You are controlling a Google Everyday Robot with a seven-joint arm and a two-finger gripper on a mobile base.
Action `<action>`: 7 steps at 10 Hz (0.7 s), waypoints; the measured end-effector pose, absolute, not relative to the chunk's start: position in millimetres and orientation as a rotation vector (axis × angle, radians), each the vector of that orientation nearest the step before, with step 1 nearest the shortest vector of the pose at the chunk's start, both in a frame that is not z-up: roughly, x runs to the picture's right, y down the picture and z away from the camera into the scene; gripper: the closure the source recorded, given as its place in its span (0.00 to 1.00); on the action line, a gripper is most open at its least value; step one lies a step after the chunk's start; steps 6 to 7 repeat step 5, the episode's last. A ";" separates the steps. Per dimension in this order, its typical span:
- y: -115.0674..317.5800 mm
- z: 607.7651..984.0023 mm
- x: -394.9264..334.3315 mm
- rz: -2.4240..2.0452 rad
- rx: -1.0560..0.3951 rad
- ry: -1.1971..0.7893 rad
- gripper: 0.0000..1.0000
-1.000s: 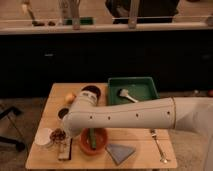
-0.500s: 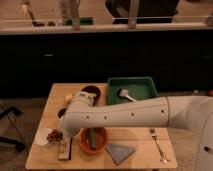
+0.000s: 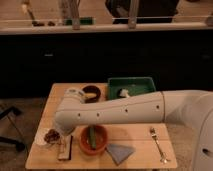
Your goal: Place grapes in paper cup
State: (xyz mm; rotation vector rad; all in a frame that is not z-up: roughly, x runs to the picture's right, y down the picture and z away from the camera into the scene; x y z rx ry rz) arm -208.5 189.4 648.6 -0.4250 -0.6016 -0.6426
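The paper cup stands near the front left corner of the wooden table. The dark reddish grapes lie in or right over its mouth; I cannot tell whether they rest inside. My white arm reaches across the table from the right and bends down at the left. The gripper is at its lower end, just right of the cup and close to the grapes, mostly hidden under the arm.
An orange-red bowl with a green item stands right of the cup. A pale bar with a dark side lies at the front edge. A green tray, a dark bowl, a grey-blue napkin and a fork are also there.
The arm's end has moved slightly left towards the cup. The grapes have moved left with it and are still at the cup.
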 end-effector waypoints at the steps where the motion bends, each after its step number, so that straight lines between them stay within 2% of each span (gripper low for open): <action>1: 186.1 645.2 -210.8 -0.673 -0.429 -0.598 0.98; 7: 178.6 643.5 -223.7 -0.804 -0.488 -0.600 0.98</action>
